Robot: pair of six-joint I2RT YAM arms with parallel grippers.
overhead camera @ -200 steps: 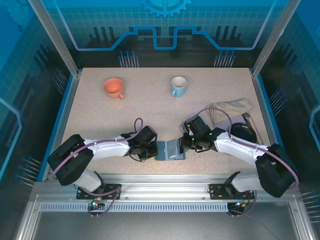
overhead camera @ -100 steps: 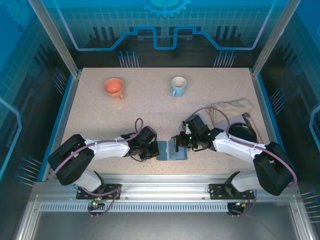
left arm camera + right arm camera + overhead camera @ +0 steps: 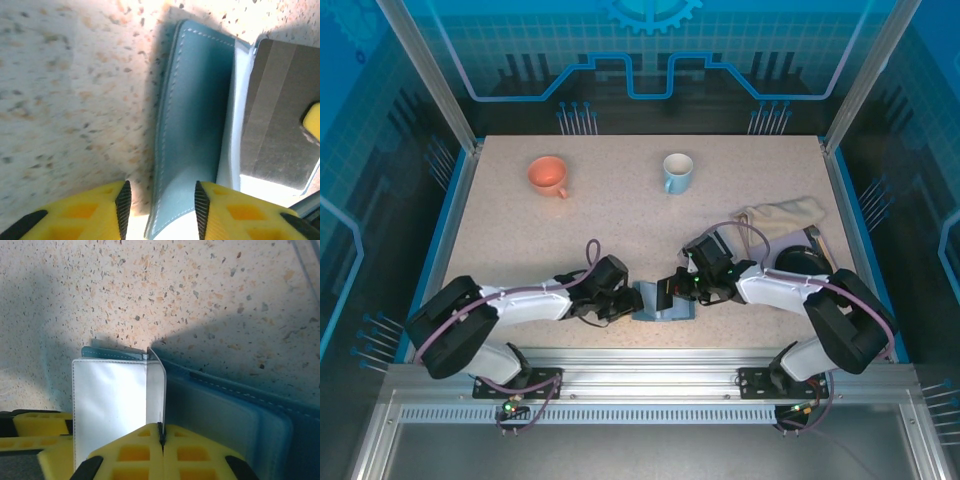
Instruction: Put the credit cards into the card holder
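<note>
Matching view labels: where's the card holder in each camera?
Top external: card holder just below centre of frame.
Left wrist: card holder centre-right, running up from the bottom edge.
Right wrist: card holder across the lower half, clear sleeve at left.
Shared landmark: speckled tabletop.

I find no text, label, brand, number or sign that I can read. The card holder (image 3: 665, 306) shows plain teal with pale stitching, and both mugs, orange (image 3: 548, 175) and pale blue (image 3: 677, 172), look unmarked. The far wall (image 3: 650, 60) carries a gear outline without lettering.
</note>
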